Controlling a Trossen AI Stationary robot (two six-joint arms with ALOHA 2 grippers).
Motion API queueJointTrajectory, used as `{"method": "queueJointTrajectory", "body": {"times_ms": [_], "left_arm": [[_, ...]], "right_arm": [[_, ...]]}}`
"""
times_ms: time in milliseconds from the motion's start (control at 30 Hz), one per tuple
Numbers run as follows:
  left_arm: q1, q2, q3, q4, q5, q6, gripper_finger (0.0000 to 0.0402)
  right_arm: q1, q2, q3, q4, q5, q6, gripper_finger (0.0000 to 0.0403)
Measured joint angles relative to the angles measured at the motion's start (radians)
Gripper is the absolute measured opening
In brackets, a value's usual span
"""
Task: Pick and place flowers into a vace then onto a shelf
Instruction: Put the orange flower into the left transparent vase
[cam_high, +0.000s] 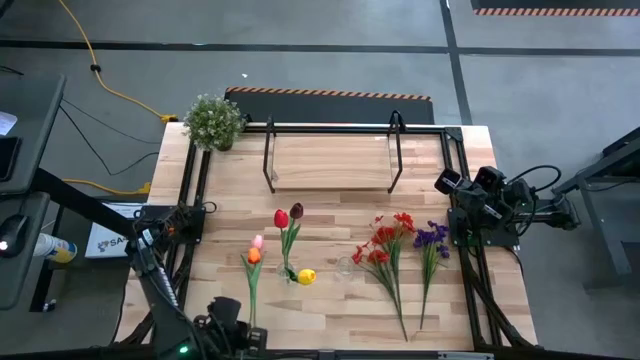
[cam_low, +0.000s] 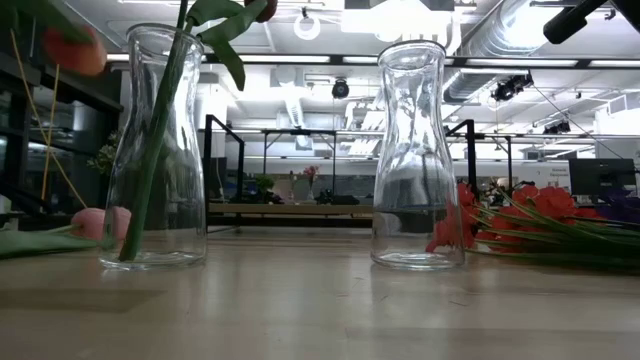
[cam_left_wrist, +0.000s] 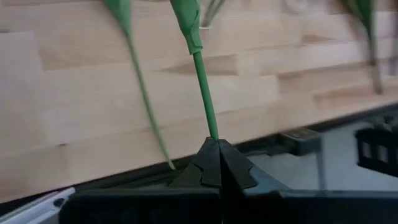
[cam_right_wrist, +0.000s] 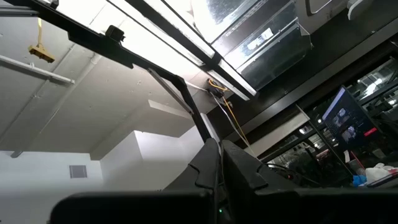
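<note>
My left gripper (cam_high: 250, 328) (cam_left_wrist: 213, 142) is at the table's near edge, shut on the stem of an orange tulip (cam_high: 254, 257). Its bloom (cam_low: 75, 50) shows blurred, high above the tabletop. A pink tulip (cam_high: 258, 242) (cam_low: 100, 222) lies flat beside it, its stem (cam_left_wrist: 146, 99) on the wood. Red and maroon tulips (cam_high: 288, 215) stand with their stems in a glass vase (cam_low: 155, 150). A second vase (cam_low: 415, 150) (cam_high: 345, 267) stands with nothing in it. A yellow tulip (cam_high: 307, 277) stands in the vase with the red and maroon ones. The shelf (cam_high: 330, 160) is at the far side. My right gripper (cam_right_wrist: 217, 155) is shut, pointing up, at the right edge. My left gripper pinches the bare lower end of the orange tulip's stem (cam_left_wrist: 210, 127) between its two fingertips. The fingers slant down from the near side and lie in line with the stem, which runs on from them toward the far edge. The bloom end is raised off the table.
Red sprays (cam_high: 385, 240) (cam_low: 520, 215) and purple sprays (cam_high: 432, 238) lie on the table right of the vases. A bushy potted plant (cam_high: 213, 120) stands at the far left corner. Black frame rails (cam_high: 195, 190) run along both table sides.
</note>
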Motion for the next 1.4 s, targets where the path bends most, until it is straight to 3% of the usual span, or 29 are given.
{"method": "queueJointTrajectory", "body": {"times_ms": [267,533,800,1200,1400], "left_arm": [[-0.043,0.000,0.078,0.000,-0.240,0.031,0.0021],[-0.062,0.000,0.152,0.000,-0.315,0.088,0.0021],[-0.060,0.000,0.248,0.002,-0.401,0.241,0.0021],[-0.061,-0.007,0.248,0.005,-0.728,0.448,0.0021],[-0.061,-0.007,0.248,0.004,-0.996,0.695,0.0021]], "right_arm": [[0.000,0.000,0.000,0.000,0.000,-0.003,0.0012],[0.000,0.000,0.000,0.000,0.001,0.005,0.0012],[0.000,0.000,0.000,0.000,0.002,0.007,0.0012],[0.000,0.000,0.000,-0.001,0.006,0.007,0.0012],[0.000,0.000,0.000,-0.005,0.006,0.000,0.0012]]}}
